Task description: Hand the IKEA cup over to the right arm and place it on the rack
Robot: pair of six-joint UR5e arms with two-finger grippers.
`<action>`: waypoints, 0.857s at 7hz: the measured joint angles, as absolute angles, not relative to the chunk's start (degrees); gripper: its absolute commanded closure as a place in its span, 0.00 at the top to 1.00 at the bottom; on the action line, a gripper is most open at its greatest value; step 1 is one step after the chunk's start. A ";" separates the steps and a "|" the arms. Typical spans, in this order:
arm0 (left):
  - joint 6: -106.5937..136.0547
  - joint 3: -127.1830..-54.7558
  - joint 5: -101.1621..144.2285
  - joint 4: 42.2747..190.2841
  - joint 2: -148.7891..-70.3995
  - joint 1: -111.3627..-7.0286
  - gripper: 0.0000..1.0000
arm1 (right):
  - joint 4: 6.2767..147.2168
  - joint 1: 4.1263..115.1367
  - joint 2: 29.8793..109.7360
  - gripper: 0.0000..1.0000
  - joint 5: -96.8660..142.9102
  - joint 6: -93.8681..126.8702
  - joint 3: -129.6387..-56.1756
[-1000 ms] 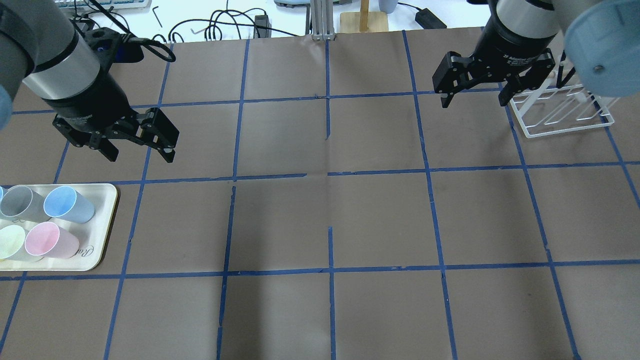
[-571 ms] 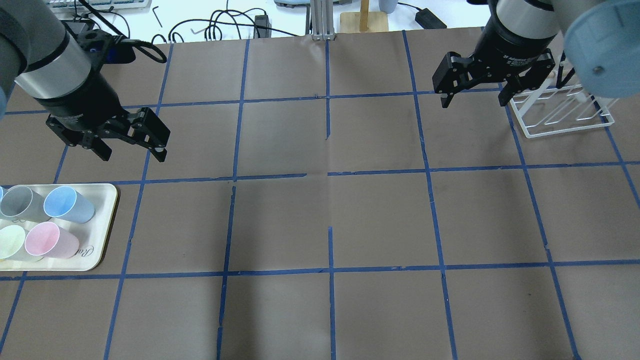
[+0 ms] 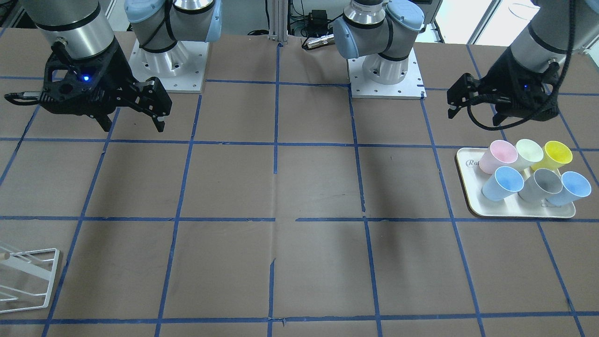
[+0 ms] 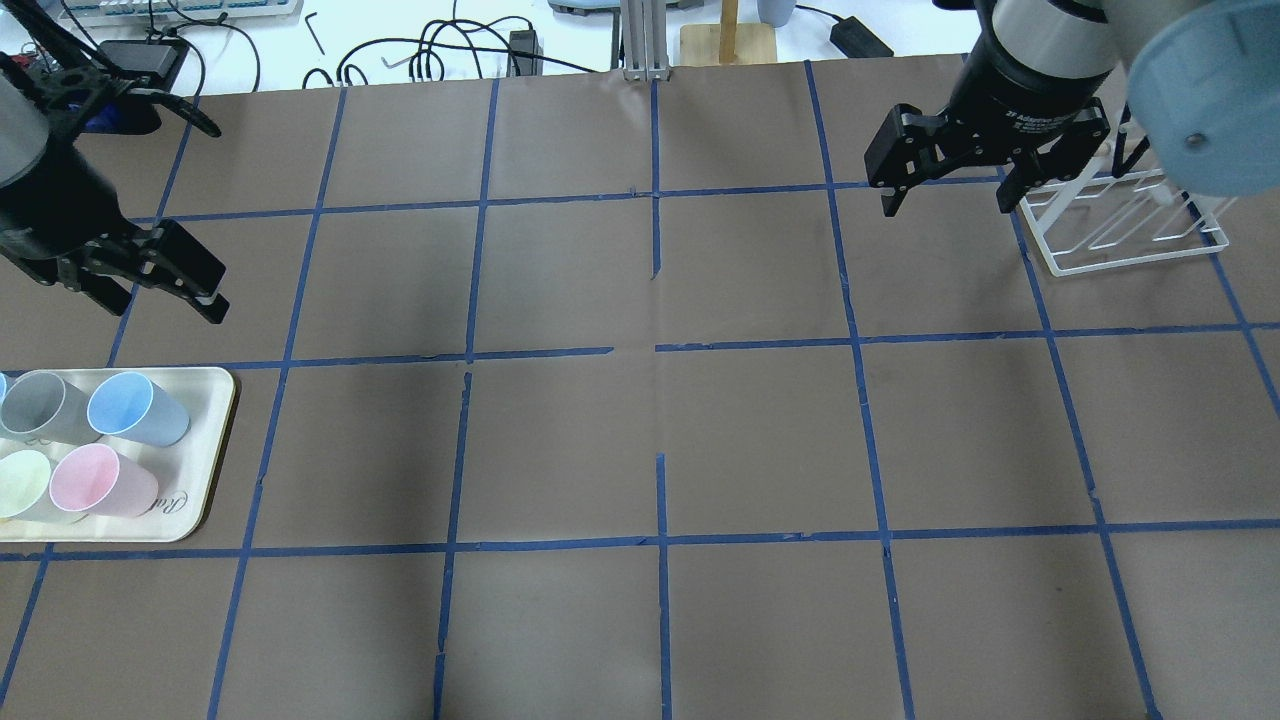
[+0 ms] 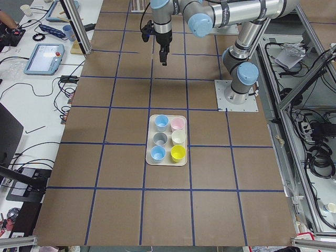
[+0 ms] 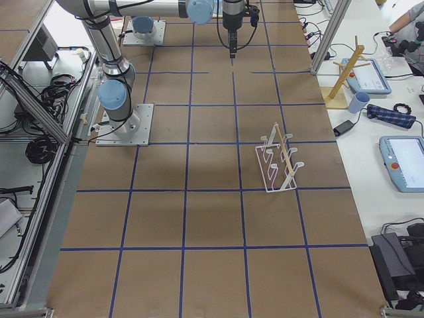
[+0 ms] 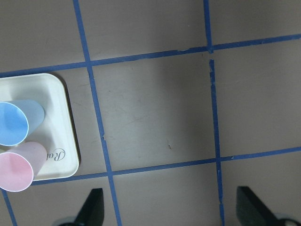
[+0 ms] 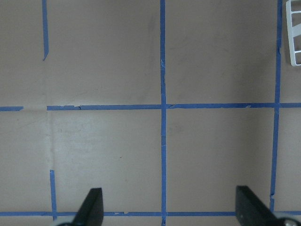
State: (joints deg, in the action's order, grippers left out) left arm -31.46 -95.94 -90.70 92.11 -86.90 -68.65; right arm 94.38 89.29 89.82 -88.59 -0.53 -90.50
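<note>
Left gripper (image 4: 150, 295), jaws wide apart and empty, hangs over the worktop (image 4: 760, 440) near the tray (image 4: 215, 440) bearing the IKEA cup (image 4: 135, 408); right gripper (image 4: 946, 205), jaws equally wide and empty, hangs beside the rack (image 4: 1120, 220), apparently placed to receive the hand-over

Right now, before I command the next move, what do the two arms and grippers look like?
The right arm and left arm are silver-grey tubes with pale blue joint caps. The right gripper is black, with two linkage jaws and white lettering on its body. The left gripper is black too, with a black cable looping beside it. Each wrist shows a blue light.
</note>
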 measured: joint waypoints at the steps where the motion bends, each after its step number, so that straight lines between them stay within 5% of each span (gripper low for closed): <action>1: -37.64 -96.85 -90.72 89.36 -88.07 -64.95 1.00 | 94.36 89.30 89.82 1.00 -88.59 -0.53 -90.51; 6: -55.71 -102.60 -90.90 71.14 -96.44 -53.86 1.00 | 94.31 89.30 89.82 1.00 -88.59 -0.52 -90.53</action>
State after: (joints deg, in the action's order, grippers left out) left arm -55.71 -102.60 -90.90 71.14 -96.44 -53.86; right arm 94.31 89.30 89.82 -88.59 -0.52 -90.53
